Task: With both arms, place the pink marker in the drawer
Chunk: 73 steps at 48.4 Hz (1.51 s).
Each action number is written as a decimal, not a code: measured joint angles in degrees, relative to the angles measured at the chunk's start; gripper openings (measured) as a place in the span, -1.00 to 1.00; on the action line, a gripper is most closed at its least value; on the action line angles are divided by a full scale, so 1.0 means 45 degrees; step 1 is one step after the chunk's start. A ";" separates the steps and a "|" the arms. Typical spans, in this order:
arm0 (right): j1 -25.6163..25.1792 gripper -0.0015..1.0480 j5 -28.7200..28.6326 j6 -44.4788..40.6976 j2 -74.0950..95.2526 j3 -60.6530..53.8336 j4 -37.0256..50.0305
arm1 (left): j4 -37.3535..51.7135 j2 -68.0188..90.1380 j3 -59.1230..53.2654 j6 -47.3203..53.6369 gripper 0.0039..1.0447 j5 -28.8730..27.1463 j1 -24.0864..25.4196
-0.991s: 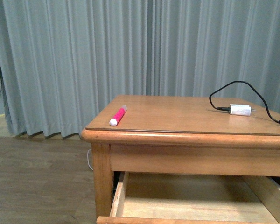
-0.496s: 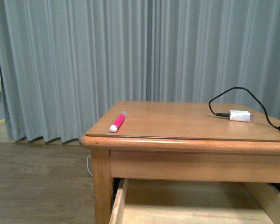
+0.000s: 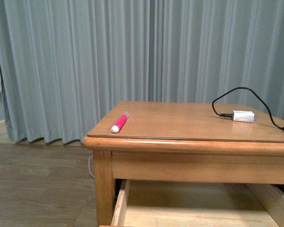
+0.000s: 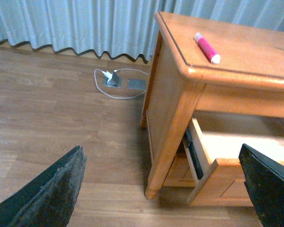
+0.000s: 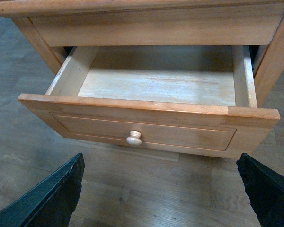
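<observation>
- The left gripper (image 4: 160,146) was pictured with its fingers (image 4: 47,194) spread wide and nothing between them, hanging above the floor (image 4: 52,118) beside the table's (image 3: 189,118) corner leg.
- The right gripper (image 5: 160,157) was likewise held wide apart and empty, facing the drawer (image 5: 146,130) front and its round knob (image 5: 134,138).
- The drawer was shown pulled open, its pale inside bare where visible, so the opening step was judged done.
- The pink marker (image 3: 119,122) was seen lying flat on the tabletop near the left front corner, white cap toward the front edge, touched by neither gripper.
- The pick-up was judged the step in hand: the left gripper would need to be raised above the tabletop, set across the marker's barrel and closed on it, then brought down over the open drawer.
- A white charger (image 3: 243,116) with a black cable (image 3: 236,92) was seen at the tabletop's right side, well apart from the marker.
- No brand, label or writing could be read anywhere.
</observation>
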 joint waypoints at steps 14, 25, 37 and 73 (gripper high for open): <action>0.0000 0.84 0.0000 0.0000 0.0000 0.0000 0.0000 | 0.1292 0.7873 0.5625 0.0384 0.89 0.0359 0.0058; 0.0000 0.84 0.0000 0.0000 0.0000 0.0000 0.0000 | 0.0549 1.2186 1.0210 0.0432 0.89 0.0083 -0.0355; 0.0000 0.84 0.0000 0.0000 0.0000 0.0000 0.0000 | -0.1214 1.5285 1.3814 0.0389 0.89 0.0083 -0.0811; 0.0000 0.84 0.0000 0.0000 0.0000 0.0000 0.0000 | -0.3415 1.9161 1.7578 0.0092 0.89 -0.0826 -0.2157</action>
